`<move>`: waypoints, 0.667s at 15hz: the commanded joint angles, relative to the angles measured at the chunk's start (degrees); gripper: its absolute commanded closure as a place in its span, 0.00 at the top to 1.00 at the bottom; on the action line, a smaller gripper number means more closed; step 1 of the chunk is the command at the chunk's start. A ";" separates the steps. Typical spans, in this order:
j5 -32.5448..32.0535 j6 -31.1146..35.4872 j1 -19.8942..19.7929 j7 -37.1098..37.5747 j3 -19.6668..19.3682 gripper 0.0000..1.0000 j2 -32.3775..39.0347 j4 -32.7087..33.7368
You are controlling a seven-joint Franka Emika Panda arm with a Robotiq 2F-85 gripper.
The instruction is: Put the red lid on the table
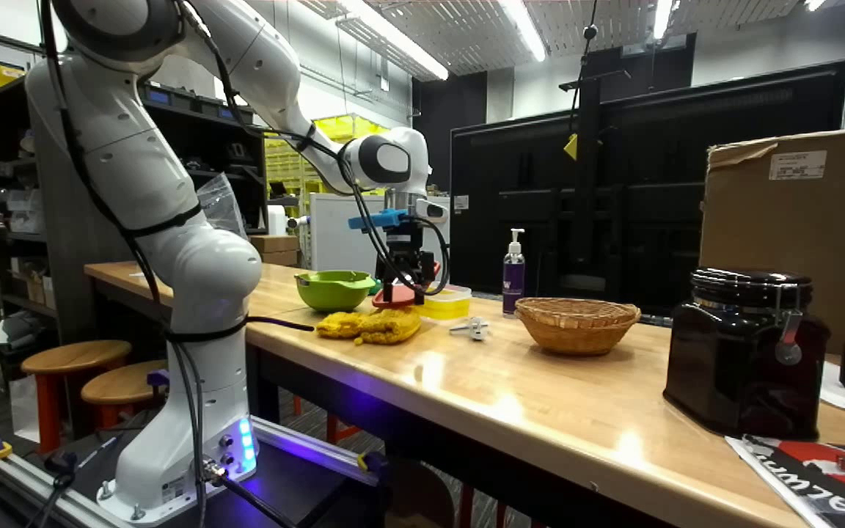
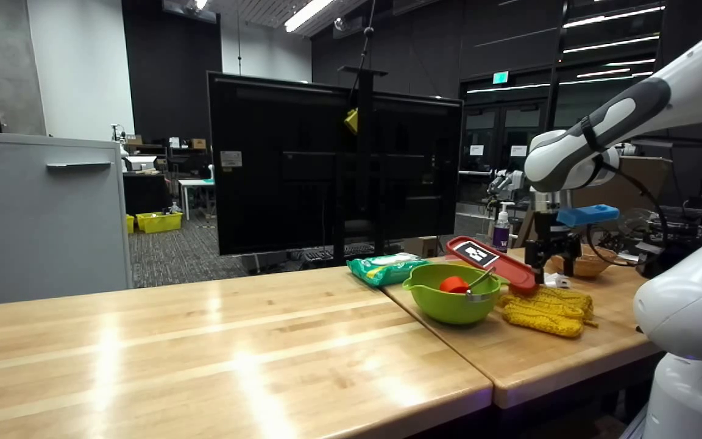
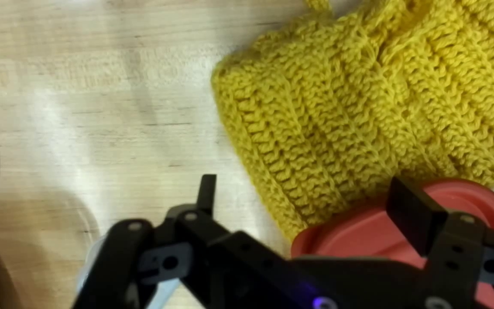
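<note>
Fingers [image 3: 416, 216] stand apart, one apparently over the red lid's [image 3: 373, 236] edge.

The arm [image 1: 125, 172] is white and rounded, its cables [image 1: 76, 150] and pincer [image 2: 553, 274] black.

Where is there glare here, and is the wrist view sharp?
In both exterior views, white glare patches on the light brown wooden table; in an exterior view, small highlights on the glossy black jar; in the wrist view, softer reflections on the table, clear stitches on the yellow knitted cloth, and a violet glint on the black gripper.
</note>
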 commanded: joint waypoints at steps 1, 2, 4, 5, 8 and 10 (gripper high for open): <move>0.47 -2.35 -0.47 -1.48 -0.48 1.00 -0.18 0.57; 0.53 -2.66 -0.22 -1.62 -0.38 1.00 -0.37 0.75; 1.19 -3.53 0.35 -3.39 -0.69 1.00 -1.14 1.74; 1.49 -4.52 0.50 -4.40 -0.83 1.00 -1.35 2.51; 1.37 -6.87 1.23 -8.58 -1.04 1.00 -2.51 5.23; 1.47 -7.73 2.03 -11.27 -1.14 1.00 -3.24 7.24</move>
